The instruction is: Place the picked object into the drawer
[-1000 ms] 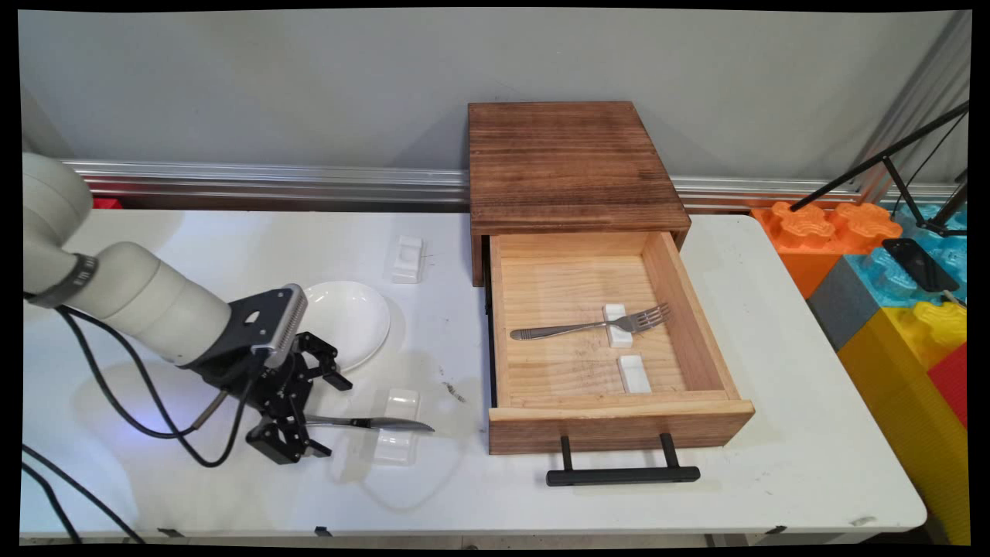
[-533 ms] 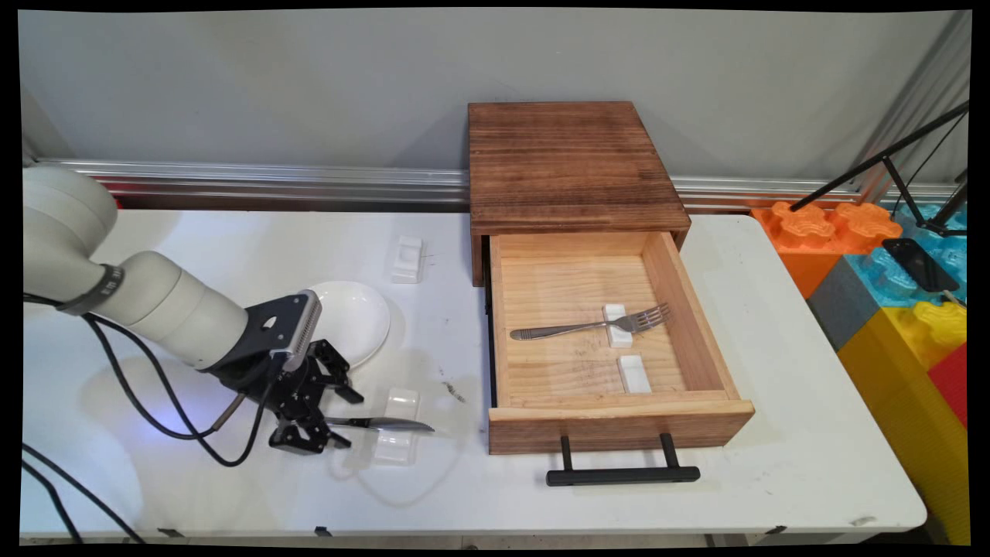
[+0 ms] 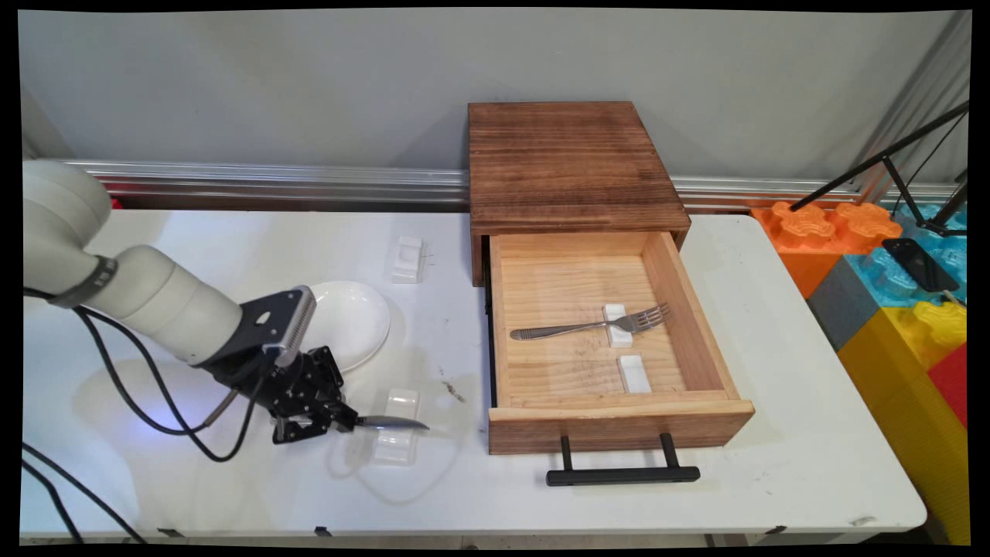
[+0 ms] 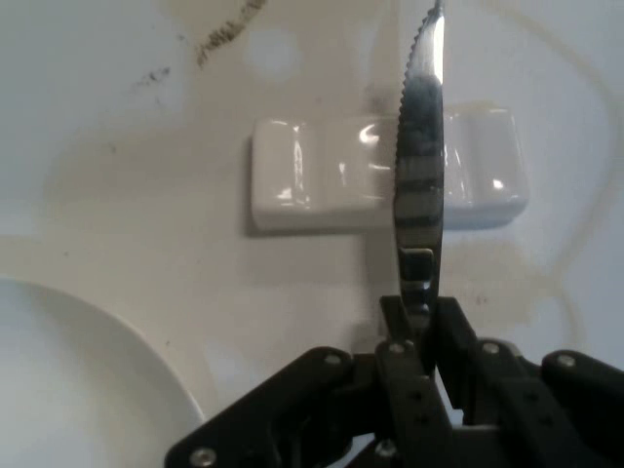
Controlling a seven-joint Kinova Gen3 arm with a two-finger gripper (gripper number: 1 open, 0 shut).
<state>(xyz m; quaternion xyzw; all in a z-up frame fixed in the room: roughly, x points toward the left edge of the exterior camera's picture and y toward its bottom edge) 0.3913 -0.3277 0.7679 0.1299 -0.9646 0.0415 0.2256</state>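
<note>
My gripper (image 3: 344,422) (image 4: 421,327) is shut on the handle of a steel knife (image 3: 390,422) (image 4: 419,185) at the table's near left. The serrated blade reaches right over a small white cutlery rest (image 3: 397,425) (image 4: 322,175) and shows its flat side in the hand view. A white plate (image 3: 349,322) (image 4: 68,390) lies just behind the gripper. To the right, an open wooden drawer (image 3: 619,418) holds a fork (image 3: 592,325) propped on a white rest (image 3: 616,324), with a second, bare rest (image 3: 633,373) beside it.
The drawer's dark wooden cabinet (image 3: 568,162) stands at the back and its black handle (image 3: 623,473) juts toward the near edge. Another white rest (image 3: 407,258) lies behind the plate. Coloured foam blocks (image 3: 889,286) and a black tripod (image 3: 913,174) stand off the table's right end.
The gripper moved right along the knife handle and shut on it. The blade's tip shifted very slightly left.
</note>
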